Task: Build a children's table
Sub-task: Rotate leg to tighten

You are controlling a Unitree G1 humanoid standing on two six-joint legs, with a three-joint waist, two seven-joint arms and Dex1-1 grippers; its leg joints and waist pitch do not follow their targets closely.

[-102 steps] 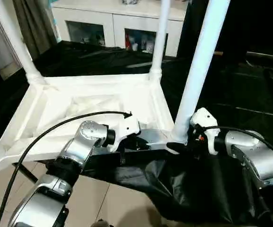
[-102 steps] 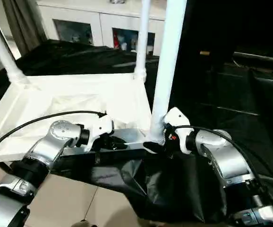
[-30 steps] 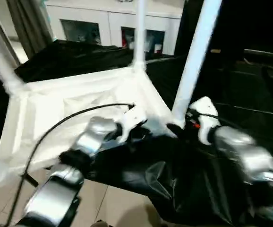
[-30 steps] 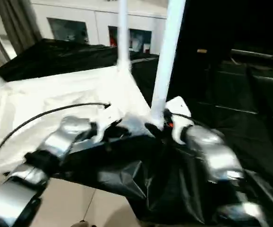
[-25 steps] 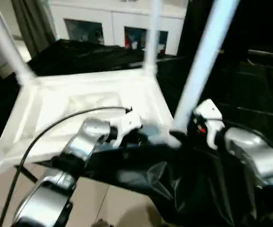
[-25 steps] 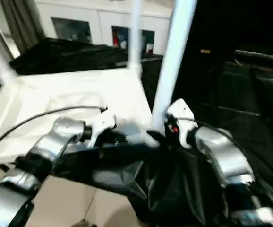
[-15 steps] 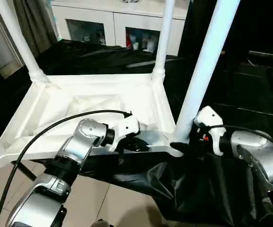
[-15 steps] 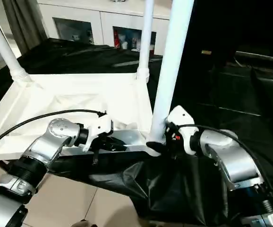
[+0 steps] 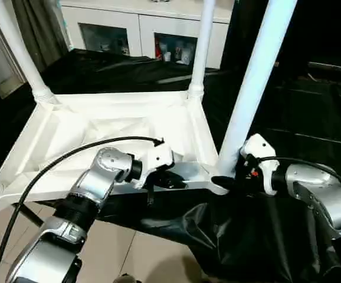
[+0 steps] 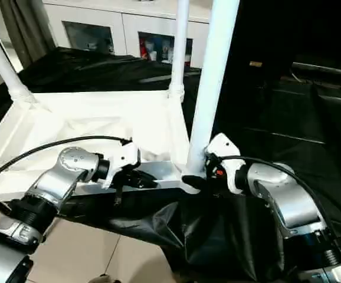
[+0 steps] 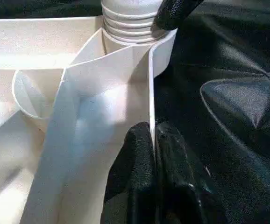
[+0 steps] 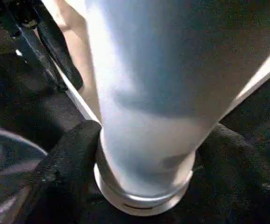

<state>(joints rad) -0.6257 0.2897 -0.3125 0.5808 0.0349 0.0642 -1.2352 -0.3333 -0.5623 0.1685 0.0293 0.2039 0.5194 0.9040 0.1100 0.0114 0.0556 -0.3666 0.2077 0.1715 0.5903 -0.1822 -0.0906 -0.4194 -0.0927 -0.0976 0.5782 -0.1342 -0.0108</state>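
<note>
Seating the near-right leg: I brace the rim w/ the left and work the leg base w/ the right.

White plastic rectangular tabletop lies underside-up on black sheeting. Left gripper is clenched on its near rim, 9 o'clock of the long tapered white tube leg. Right gripper straddles the leg base. I can't tell if it's gripping; I'd keep the leg plumb and push straight down. Socket depth is hidden and leg tops are cut off.
</note>
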